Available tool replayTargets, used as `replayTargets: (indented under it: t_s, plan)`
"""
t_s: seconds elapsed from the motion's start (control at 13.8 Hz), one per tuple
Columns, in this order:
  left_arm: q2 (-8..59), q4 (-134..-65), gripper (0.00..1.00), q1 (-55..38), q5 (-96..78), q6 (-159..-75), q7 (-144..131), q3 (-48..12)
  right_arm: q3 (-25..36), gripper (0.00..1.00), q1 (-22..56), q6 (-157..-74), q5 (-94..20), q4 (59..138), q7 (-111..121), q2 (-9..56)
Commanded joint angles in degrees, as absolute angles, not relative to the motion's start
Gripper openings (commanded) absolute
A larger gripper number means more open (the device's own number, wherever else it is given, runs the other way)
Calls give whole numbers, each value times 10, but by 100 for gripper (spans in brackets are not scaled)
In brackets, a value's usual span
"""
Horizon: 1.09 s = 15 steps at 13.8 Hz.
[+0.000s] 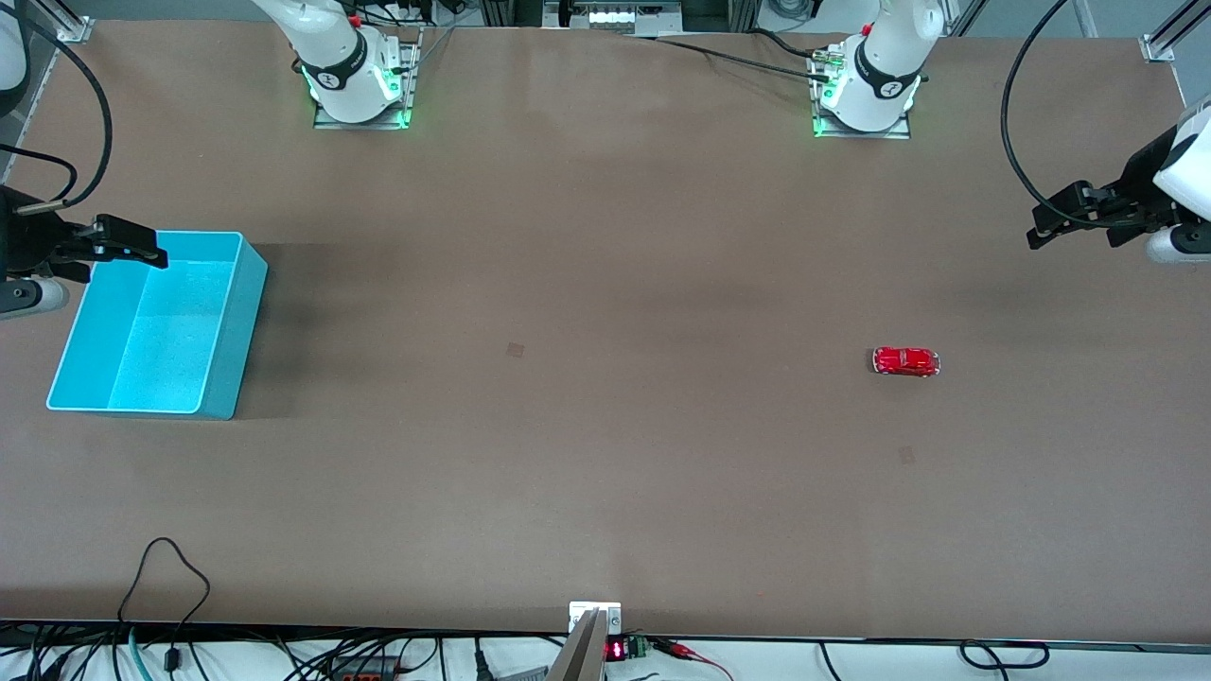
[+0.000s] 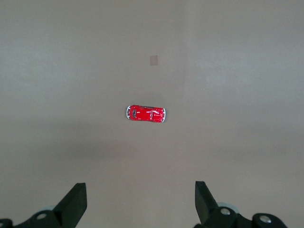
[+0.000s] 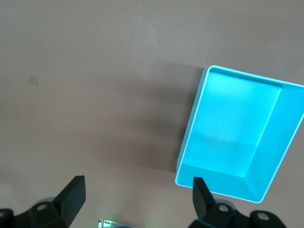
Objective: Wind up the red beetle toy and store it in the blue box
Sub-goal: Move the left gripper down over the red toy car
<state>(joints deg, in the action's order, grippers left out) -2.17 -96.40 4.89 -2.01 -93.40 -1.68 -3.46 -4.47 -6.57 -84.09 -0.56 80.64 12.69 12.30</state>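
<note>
1. the red beetle toy (image 1: 906, 361) sits on its wheels on the brown bench (image 1: 605, 454), toward the left arm's end, with its long side running along the length of the bench.
2. nothing touches the red beetle toy; bare bench surrounds it on every side.
3. in the left wrist view the red beetle toy (image 2: 146, 113) shows its glossy roof and silvery trim at both ends.
4. the blue box (image 1: 156, 326) stands upright on the bench at the right arm's end, well apart from the toy.
5. the blue box is open at the top, and its floor (image 3: 232, 128) shows nothing inside in the right wrist view.
6. the left end effector (image 1: 1079, 230) hangs in the air over the bench edge at the left arm's end, its fingers (image 2: 73, 203) spread wide apart and gripping nothing.
7. the right end effector (image 1: 128, 248) hangs over the rim of the blue box at the corner closest to the robot bases, its fingers (image 3: 71, 194) also spread wide apart and gripping nothing.
8. a small pale square mark (image 1: 515, 350) lies on the bench between the box and the toy, and another (image 1: 906, 455) lies nearer to the front camera than the toy.
9. loose black cables (image 1: 166, 586) curl along the bench edge nearest the front camera.
</note>
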Motion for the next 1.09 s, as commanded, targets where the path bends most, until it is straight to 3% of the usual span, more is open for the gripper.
replayTargets:
  t_s: [0.0, 0.29, 0.73, 1.02]
  plan:
    - [-53, -1010, 100, 55, -14, -949, -12, -43, -49, 100, -73, -838, -15, 816, 130, 113]
    - [-27, -1012, 100, 56, -12, -955, 29, -43, -49, 100, -73, -838, -15, 816, 129, 113]
    - [73, -1008, 100, 57, 0, -961, 303, -39, -49, 100, -73, -839, -15, 816, 129, 113]
    - [126, -1012, 100, 60, 25, -1043, 517, -39, -50, 100, -70, -843, -15, 816, 131, 130]
